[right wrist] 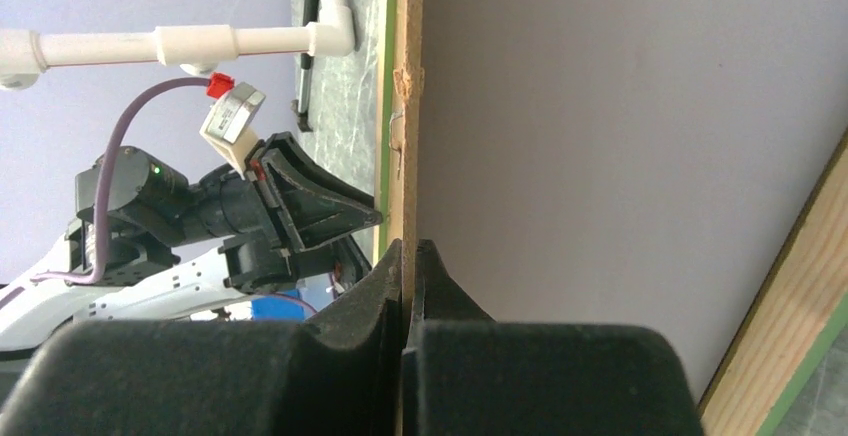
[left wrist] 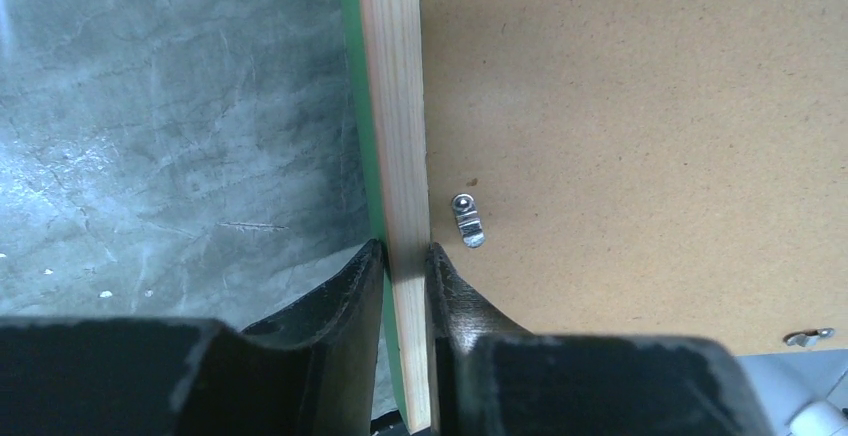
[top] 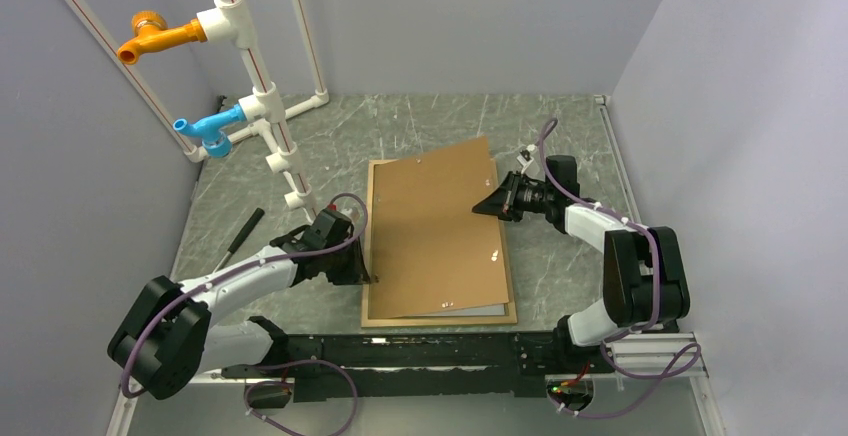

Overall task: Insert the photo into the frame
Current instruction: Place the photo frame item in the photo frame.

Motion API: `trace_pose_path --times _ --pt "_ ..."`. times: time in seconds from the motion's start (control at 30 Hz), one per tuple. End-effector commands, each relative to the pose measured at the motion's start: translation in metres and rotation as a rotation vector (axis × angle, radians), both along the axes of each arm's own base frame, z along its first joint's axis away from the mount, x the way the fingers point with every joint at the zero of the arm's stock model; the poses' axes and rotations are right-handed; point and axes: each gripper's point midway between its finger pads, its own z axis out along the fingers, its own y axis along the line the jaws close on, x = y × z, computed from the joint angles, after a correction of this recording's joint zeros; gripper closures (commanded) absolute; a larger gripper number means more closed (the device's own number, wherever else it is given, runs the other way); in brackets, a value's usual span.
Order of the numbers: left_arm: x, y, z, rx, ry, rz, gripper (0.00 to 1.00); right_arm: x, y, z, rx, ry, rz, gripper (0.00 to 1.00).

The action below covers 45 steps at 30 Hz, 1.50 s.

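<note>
The frame point(top: 437, 320) lies flat on the table, pale wood face up, with its green edge showing in the left wrist view point(left wrist: 395, 106). My left gripper point(top: 368, 278) is shut on its left rail point(left wrist: 405, 248). The brown backing board point(top: 430, 226) lies skewed over the frame, its right side raised. My right gripper point(top: 495, 202) is shut on the board's right edge point(right wrist: 409, 244). A pale strip of the photo's white back point(top: 480, 308) shows in the frame below the board. The plain pale surface under the board in the right wrist view point(right wrist: 620, 156) seems to be the same sheet.
A white pipe stand point(top: 262, 106) with an orange tap point(top: 155, 36) and a blue tap point(top: 205, 128) rises at the back left. A black tool point(top: 243, 229) lies left of the frame. A metal turn clip point(left wrist: 467, 220) sits on the board. Grey walls enclose the table.
</note>
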Motion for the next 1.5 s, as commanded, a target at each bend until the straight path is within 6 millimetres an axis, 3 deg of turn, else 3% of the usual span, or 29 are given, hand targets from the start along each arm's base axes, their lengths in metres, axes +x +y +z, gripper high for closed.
trace_pose_path --times 0.0,0.33,0.63,0.83,1.03,1.47 --pt "-0.001 0.008 -0.007 0.047 0.015 0.012 0.78 0.014 -0.006 -0.013 -0.058 -0.118 -0.033 1.00" --pt "0.001 0.011 -0.006 0.071 0.011 0.006 0.80 0.009 -0.010 -0.054 -0.116 -0.001 -0.017 0.97" --pt "0.000 0.011 -0.007 0.079 0.016 -0.001 0.79 0.011 -0.018 -0.072 -0.221 0.050 0.006 0.48" --pt "0.000 0.012 -0.008 0.086 0.017 0.000 0.79 0.013 -0.023 -0.074 -0.279 0.066 -0.005 0.26" --pt "-0.001 0.014 -0.009 0.095 0.021 -0.003 0.79 0.012 -0.024 -0.076 -0.326 0.074 -0.008 0.17" --pt "0.000 0.015 -0.004 0.106 0.014 -0.005 0.76 0.009 -0.028 -0.078 -0.454 0.067 -0.029 0.08"
